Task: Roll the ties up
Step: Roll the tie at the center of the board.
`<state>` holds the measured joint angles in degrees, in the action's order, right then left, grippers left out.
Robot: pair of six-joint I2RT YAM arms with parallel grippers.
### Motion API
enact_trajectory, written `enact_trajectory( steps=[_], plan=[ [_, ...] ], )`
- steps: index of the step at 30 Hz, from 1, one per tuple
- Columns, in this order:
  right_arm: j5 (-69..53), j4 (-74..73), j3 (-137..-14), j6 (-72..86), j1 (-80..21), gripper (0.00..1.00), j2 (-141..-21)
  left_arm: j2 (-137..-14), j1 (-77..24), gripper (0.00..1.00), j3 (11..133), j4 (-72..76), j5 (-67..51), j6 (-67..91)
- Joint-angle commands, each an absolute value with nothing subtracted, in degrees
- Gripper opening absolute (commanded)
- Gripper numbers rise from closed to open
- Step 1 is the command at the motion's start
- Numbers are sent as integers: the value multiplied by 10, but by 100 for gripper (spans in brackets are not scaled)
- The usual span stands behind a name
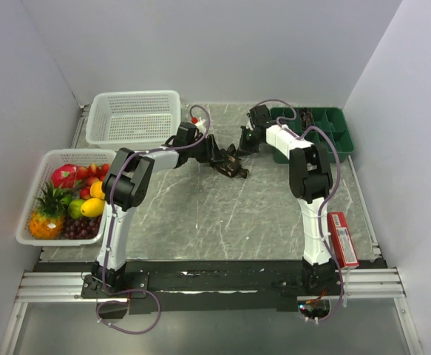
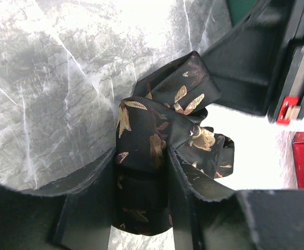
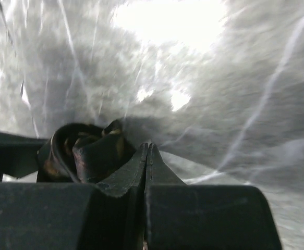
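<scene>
Marble tabletop [image 1: 222,214]: left gripper [image 2: 142,174] pinches bunched tie [image 2: 165,117]; right gripper [image 3: 147,152] closed beside it.

walls [image 1: 222,44]: plain white | table [image 1: 222,214]: grey marbled, perhaps stone | light: bright glare

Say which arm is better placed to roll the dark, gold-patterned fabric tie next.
Left arm: its jaws grip the bunched dark gold-patterned fabric tie. The right arm has closed jaws beside it, holding nothing visible.
</scene>
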<state>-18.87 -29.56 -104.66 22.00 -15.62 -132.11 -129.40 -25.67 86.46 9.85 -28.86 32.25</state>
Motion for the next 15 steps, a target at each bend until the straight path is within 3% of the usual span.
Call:
enact_trajectory(
  steps=[1, 15],
  plan=[
    [-121, -286, -1096, 221, -156, 0, -1288, -1302, -258, 47, 863, 98, -290, 308],
    [-206, -276, -1216, 224, -156, 0, -1375, -1306, -258, 57, 867, 97, -294, 308]
  ],
)
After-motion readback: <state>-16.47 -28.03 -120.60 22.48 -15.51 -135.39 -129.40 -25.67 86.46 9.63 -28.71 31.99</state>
